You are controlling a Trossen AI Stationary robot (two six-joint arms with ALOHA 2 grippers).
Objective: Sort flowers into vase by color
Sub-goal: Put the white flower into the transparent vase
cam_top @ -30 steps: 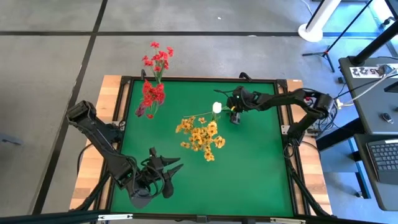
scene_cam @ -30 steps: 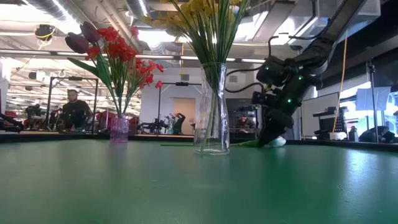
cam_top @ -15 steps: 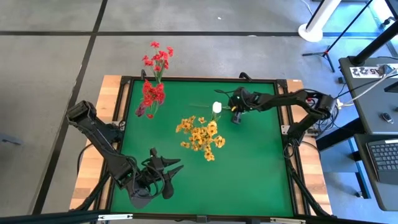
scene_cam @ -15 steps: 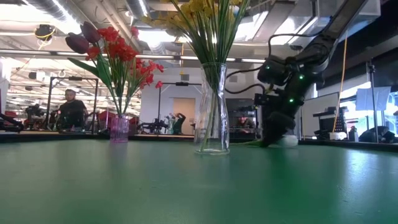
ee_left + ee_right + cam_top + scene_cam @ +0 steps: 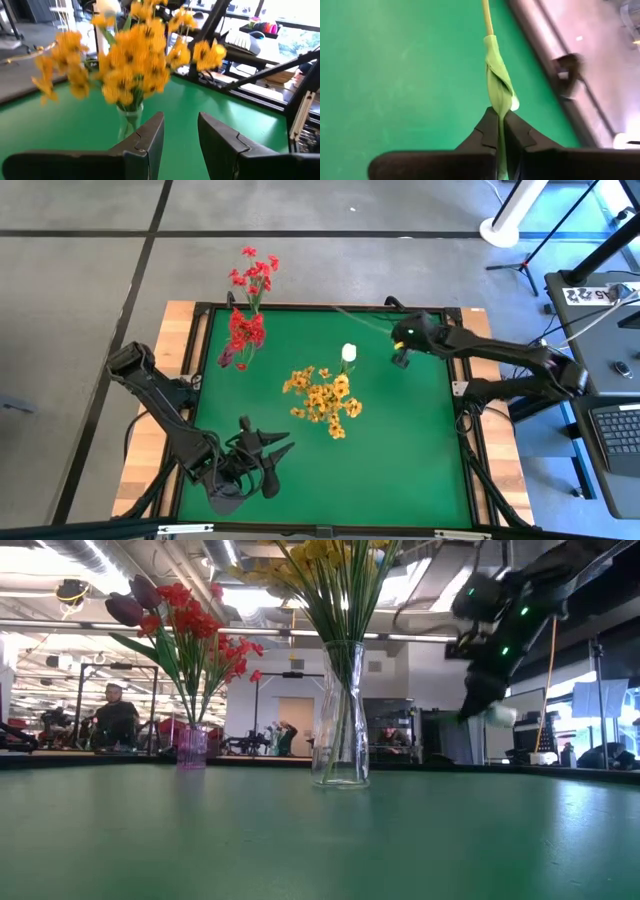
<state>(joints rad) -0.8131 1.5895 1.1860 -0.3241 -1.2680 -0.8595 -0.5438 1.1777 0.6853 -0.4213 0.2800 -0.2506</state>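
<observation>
The left gripper hangs high over the green desk, on the near-left side of the clear vase and well apart from it. Its fingers stand apart with nothing between them, pointed toward that vase.

Left of the clear vase and farther back stands a small pink vase. It holds the red flowers together with dark pink-red buds. In the room behind the pink vase, in the low view, a person sits.

The clear vase itself stands near the middle of the desk. It is filled with the yellow-orange flowers, and a single white bloom shows among them at their far edge.

Right of the clear vase and a little behind it, the right gripper is up off the desk. It is closed tight on a thin green stem, pinching it just beside a folded leaf. A second white bloom hangs at this gripper's tips, clear of the desk. The rest of the stem runs from the gripper toward the desk's far edge behind the clear vase.
</observation>
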